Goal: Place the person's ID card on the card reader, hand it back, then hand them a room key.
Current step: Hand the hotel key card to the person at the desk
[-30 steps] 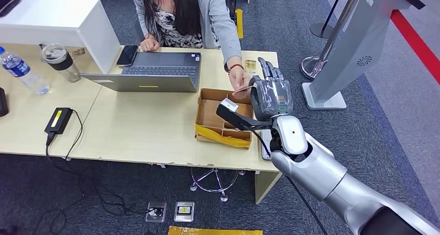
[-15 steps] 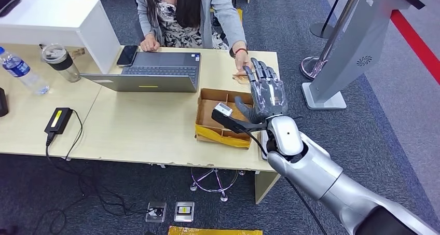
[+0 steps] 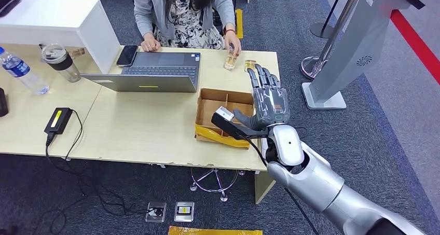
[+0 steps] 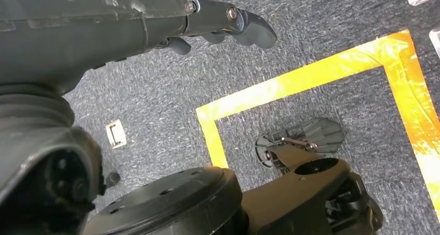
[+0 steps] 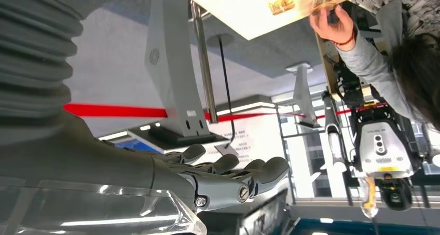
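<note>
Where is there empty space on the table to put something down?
Bare tabletop lies between the laptop, charger and cardboard box. It is crowded by the far corner, where the person's hand holds a card near the right hand.

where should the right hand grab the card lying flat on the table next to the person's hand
Take the card by its long edges, pinching from above with the right hand. It lies flat near the table far edge, so no face is free. The person's hand sits to its left; approach from the right.
</note>
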